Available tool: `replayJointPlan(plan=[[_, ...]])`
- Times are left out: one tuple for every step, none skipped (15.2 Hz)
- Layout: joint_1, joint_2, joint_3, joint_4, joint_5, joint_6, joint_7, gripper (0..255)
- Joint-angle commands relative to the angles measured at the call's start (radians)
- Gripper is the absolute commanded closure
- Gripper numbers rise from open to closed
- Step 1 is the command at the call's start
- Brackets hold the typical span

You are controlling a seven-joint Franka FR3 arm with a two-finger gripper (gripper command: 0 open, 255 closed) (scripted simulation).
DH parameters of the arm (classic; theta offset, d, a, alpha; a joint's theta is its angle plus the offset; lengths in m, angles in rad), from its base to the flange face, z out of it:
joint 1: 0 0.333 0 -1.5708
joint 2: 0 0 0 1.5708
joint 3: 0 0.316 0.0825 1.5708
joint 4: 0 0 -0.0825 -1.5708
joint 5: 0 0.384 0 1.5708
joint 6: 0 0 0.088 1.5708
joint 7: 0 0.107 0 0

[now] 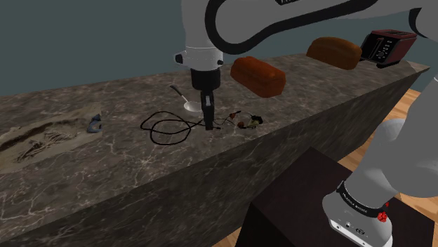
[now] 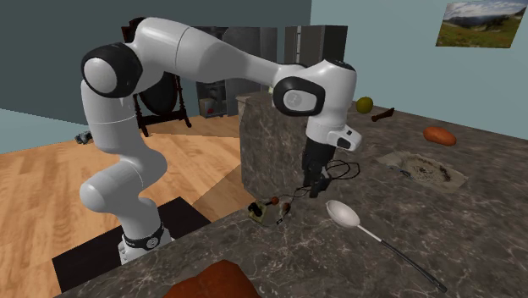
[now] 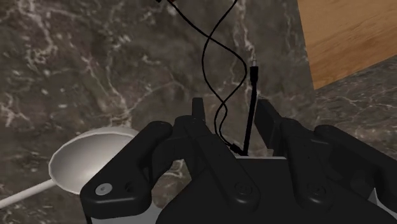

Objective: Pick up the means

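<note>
Jaws spread astride the black cable [image 3: 252,105] on the marbled counter [image 1: 105,175]; in the shoulder view, a white spoon [image 1: 190,106] lies at their ten o'clock.

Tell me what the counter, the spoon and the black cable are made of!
Counter: looks like polished stone, dark brown with pale veins like marble. Spoon: white and smooth with a dark handle, maybe plastic or ceramic; unclear. Cable: thin, black, looped loosely, likely rubbery plastic.
</note>
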Motion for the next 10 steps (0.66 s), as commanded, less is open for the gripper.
replayJointPlan(plan=[[-0.001,-0.003,-0.001,0.025,0.000,-0.028,0.000,255],[-0.001,-0.004,-0.001,0.036,0.001,-0.041,0.000,255],[-0.001,-0.006,-0.001,0.048,0.001,-0.054,0.000,255],[-0.002,-0.007,-0.001,0.061,0.001,-0.068,0.001,255],[-0.002,-0.008,-0.001,0.073,0.001,-0.081,0.002,255],[-0.002,-0.008,-0.002,0.086,0.001,-0.094,0.002,255],[-0.002,-0.009,-0.002,0.099,0.001,-0.107,0.003,255],[-0.002,-0.009,-0.002,0.112,0.001,-0.121,0.004,255],[-0.002,-0.009,-0.002,0.114,0.001,-0.123,0.004,255],[-0.002,-0.009,-0.002,0.114,0.001,-0.123,0.004,255]])
